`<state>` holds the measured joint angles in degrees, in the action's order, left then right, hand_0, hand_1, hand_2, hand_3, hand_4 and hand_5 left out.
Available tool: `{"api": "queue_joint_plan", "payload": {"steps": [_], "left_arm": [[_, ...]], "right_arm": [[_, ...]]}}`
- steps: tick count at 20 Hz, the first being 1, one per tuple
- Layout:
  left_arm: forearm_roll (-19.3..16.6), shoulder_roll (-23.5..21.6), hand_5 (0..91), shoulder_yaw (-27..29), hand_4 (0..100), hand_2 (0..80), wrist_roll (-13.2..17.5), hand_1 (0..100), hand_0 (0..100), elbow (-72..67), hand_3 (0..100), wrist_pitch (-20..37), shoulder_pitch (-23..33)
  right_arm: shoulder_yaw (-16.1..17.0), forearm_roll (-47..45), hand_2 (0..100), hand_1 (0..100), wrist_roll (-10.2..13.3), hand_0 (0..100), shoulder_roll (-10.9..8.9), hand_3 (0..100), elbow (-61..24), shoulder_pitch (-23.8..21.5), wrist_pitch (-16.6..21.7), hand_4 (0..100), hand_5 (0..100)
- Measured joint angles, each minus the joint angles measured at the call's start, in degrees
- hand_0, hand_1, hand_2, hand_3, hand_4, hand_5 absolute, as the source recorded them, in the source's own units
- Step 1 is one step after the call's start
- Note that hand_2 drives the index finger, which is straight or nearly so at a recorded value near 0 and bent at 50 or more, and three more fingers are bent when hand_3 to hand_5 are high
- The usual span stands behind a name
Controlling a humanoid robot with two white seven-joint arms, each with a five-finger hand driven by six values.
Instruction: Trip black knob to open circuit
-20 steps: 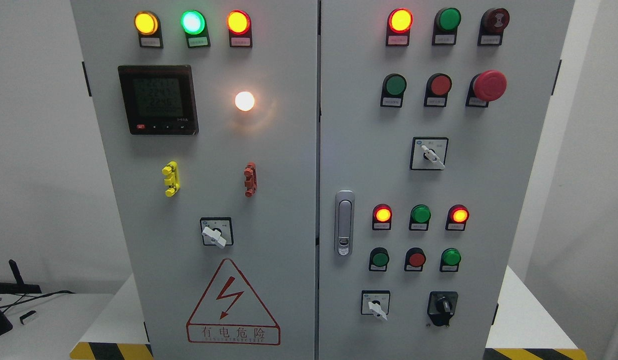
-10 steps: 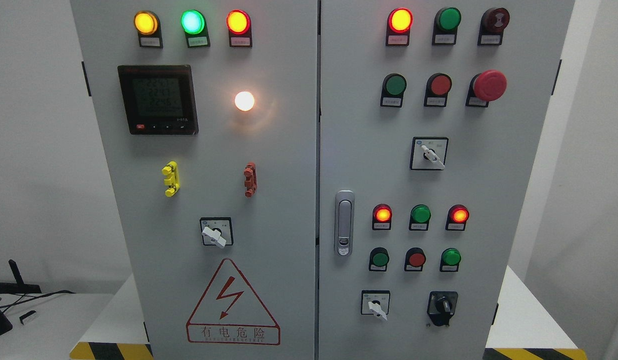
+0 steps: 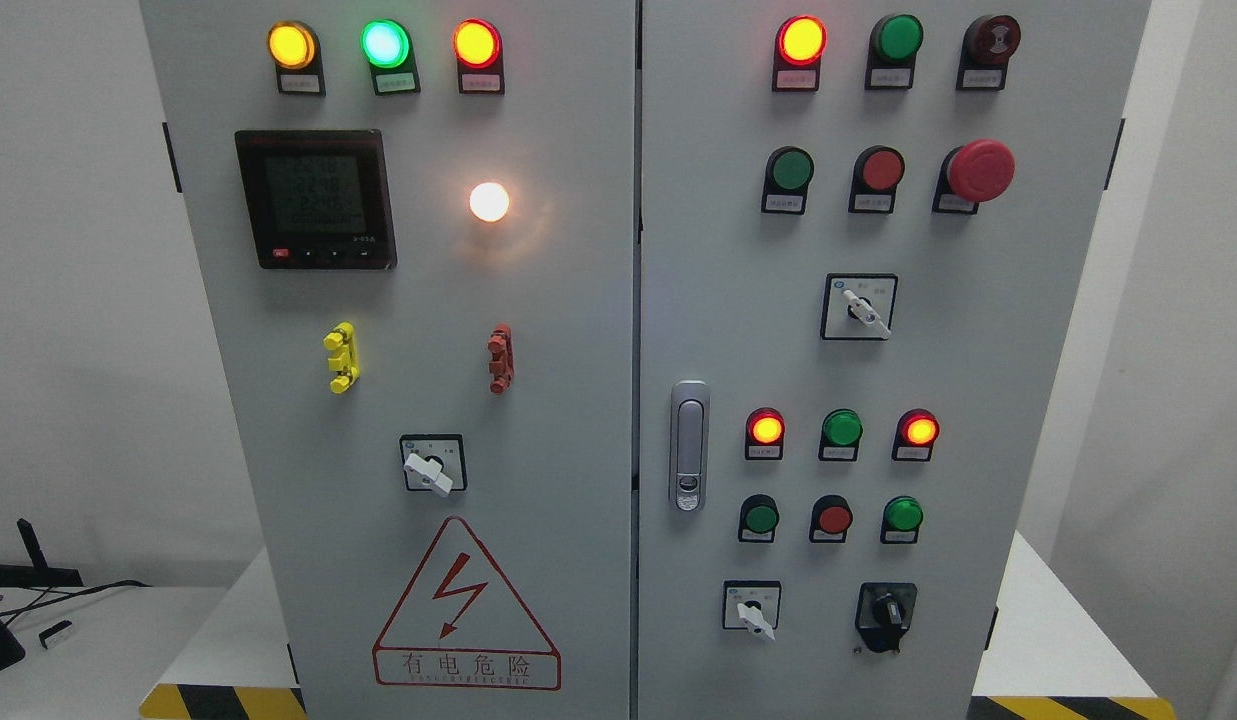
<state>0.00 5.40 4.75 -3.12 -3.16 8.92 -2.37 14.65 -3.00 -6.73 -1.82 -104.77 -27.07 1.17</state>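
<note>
The black knob (image 3: 886,609) sits at the lower right of the cabinet (image 3: 578,300), right of the white selector (image 3: 752,611), unchanged from the earlier frames. Only the meter (image 3: 315,199) digits differ. Neither hand is visible.

place: likely electrical test lab | evidence: grey control cabinet (image 3: 538,300), indicator lamps (image 3: 476,43), shock-warning sign (image 3: 465,610)

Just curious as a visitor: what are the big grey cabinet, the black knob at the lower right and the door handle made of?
The cabinet looks like painted sheet metal: flat, matte grey, faintly reflecting the lamps. The black knob seems to be moulded plastic with a slight gloss. The door handle looks like metal or chromed plastic; it has a silvery sheen.
</note>
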Motion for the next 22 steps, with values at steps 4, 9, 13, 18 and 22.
{"api": "queue_joint_plan", "payload": {"steps": [4,9,13,18,22], "left_arm": [[0.0,0.0,0.0,0.0,0,0.0,0.0,39,12,0.0,0,0.0,0.0],[0.0,0.0,0.0,0.0,0,0.0,0.0,39,12,0.0,0,0.0,0.0],[0.0,-0.01,0.0,0.0,0,0.0,0.0,39,12,0.0,0,0.0,0.0],[0.0,-0.01,0.0,0.0,0,0.0,0.0,39,12,0.0,0,0.0,0.0],[0.0,-0.01,0.0,0.0,0,0.0,0.0,39,12,0.0,0,0.0,0.0]], "right_arm": [[0.28,0.01,46,61,0.0,25,-0.54,76,-0.95,4.56,-4.07,67,57],[0.51,0.01,46,61,0.01,25,-1.08,76,-1.18,11.01,-8.17,67,57],[0.62,0.02,46,63,0.02,24,-1.55,77,-0.72,15.91,-10.29,69,65],[0.68,0.05,46,73,0.06,22,-2.06,77,0.28,20.5,-11.98,71,68],[0.73,0.06,45,77,0.18,26,-2.64,76,1.17,23.51,-12.33,71,68]]}}
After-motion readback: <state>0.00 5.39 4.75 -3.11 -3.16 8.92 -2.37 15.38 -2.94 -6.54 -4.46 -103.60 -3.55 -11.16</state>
